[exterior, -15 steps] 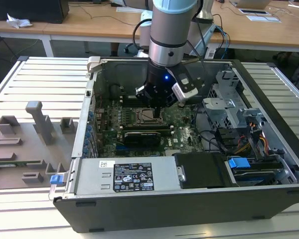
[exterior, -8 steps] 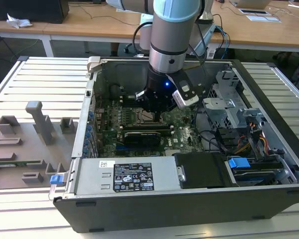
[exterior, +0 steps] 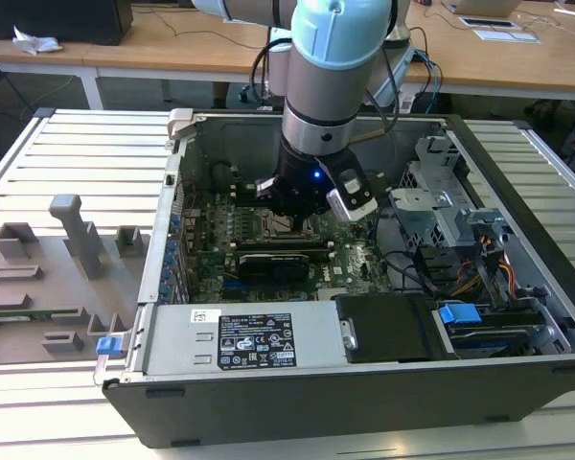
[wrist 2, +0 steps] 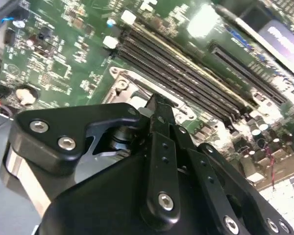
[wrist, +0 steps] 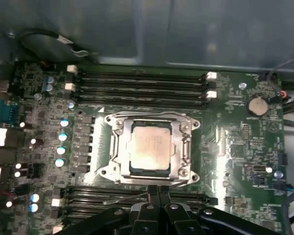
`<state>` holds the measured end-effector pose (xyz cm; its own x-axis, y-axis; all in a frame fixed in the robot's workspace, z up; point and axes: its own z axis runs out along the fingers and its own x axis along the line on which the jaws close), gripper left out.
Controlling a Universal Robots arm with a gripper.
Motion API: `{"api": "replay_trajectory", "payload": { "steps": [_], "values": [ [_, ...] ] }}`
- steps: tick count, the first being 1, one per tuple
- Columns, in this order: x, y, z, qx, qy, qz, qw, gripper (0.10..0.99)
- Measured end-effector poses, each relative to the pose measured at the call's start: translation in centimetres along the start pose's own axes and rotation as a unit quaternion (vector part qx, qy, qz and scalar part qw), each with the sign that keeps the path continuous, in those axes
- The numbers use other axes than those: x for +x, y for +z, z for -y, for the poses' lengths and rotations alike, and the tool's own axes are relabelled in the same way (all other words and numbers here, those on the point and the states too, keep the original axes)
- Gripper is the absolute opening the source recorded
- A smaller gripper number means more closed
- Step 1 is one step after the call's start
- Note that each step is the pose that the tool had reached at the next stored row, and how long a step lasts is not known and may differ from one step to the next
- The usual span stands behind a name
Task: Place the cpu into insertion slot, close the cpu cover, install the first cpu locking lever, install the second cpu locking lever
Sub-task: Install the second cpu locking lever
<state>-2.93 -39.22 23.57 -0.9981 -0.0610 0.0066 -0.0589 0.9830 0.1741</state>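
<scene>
The cpu (wrist: 150, 148), a pale metal square, lies flat in the insertion slot on the green board. The cpu cover (wrist: 118, 147), a silver frame, lies closed around it, so the slot itself is hidden beneath both. One thin locking lever (wrist: 152, 114) runs along the cover's side away from the gripper. Another thin wire lever (wrist: 130, 198) slants over the memory slots beside the fingertips. My gripper (wrist: 158, 191) is shut with its black fingers (wrist 2: 159, 147) pressed together, its tip (wrist 2: 158, 105) at the socket's edge. In the exterior view the gripper (exterior: 289, 218) hangs low over the socket (exterior: 276, 226).
Long black memory slots (wrist: 142, 81) flank the socket on two sides. The open computer case (exterior: 163, 240) walls in the board, with a power supply (exterior: 240, 337), a drive cage (exterior: 450, 206) and cables (exterior: 479, 268). Grey fixtures (exterior: 77, 235) stand at the exterior view's left.
</scene>
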Motion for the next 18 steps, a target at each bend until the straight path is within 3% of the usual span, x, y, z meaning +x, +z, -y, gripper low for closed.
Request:
{"api": "replay_trajectory", "payload": {
  "steps": [5, 7, 11, 14, 18],
  "values": [
    [2.78, 0.46, 0.11, -0.008, 0.0, 0.0005, 1.0, 0.106],
    [3.56, 0.82, 0.22, -0.0088, -0.001, 0.0004, 1.0, 0.106],
    [4.36, 1.45, 0.66, -0.0097, -0.004, -0.0002, 0.9999, 0.106],
    [4.72, 1.87, 0.74, -0.0106, -0.021, -0.0033, 0.9997, 0.106],
    [4.68, 2.48, 0.28, -0.0106, -0.038, -0.0065, 0.9992, 0.106]
  ]
}}
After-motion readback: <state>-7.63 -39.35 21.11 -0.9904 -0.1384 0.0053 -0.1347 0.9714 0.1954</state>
